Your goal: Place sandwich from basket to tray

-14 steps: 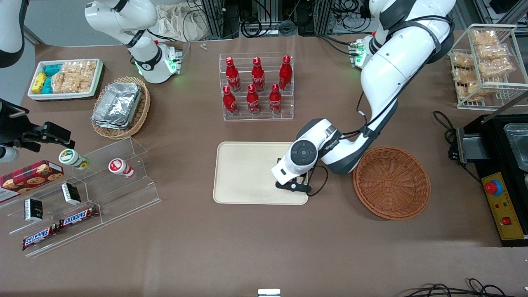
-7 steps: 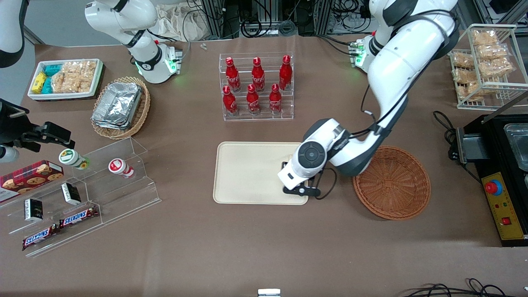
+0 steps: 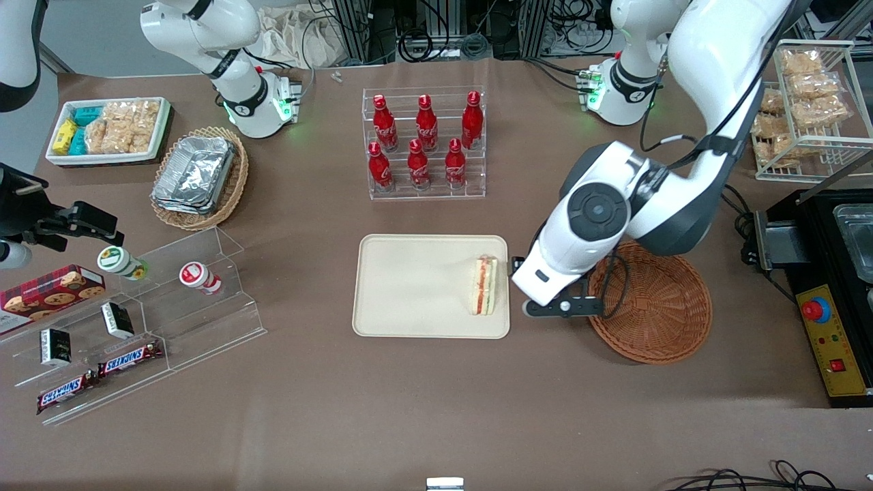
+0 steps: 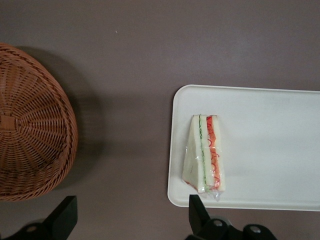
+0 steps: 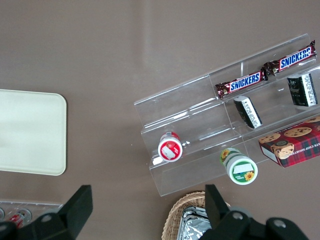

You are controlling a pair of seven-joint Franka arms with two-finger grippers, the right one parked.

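The sandwich (image 3: pixel 485 285) (image 4: pixel 204 152), a clear-wrapped white wedge with red and green layers, lies on the cream tray (image 3: pixel 409 286) (image 4: pixel 270 145), close to the tray edge nearest the basket. The reddish-brown woven basket (image 3: pixel 655 307) (image 4: pixel 30 130) has nothing in its visible part; the arm covers some of it. My left gripper (image 3: pixel 545 293) (image 4: pixel 131 217) hangs high above the bare table strip between tray and basket. It is open, with nothing between its fingers (image 4: pixel 197 212).
A clear rack of red bottles (image 3: pixel 424 143) stands farther from the front camera than the tray. Toward the parked arm's end are a stepped acrylic stand with snacks (image 3: pixel 136 314) and a tan basket of foil containers (image 3: pixel 198 174). A black control box (image 3: pixel 829 327) flanks the basket.
The gripper has lifted off the tray and moved toward the basket. The sandwich, hidden under the hand before, now lies uncovered on the tray.
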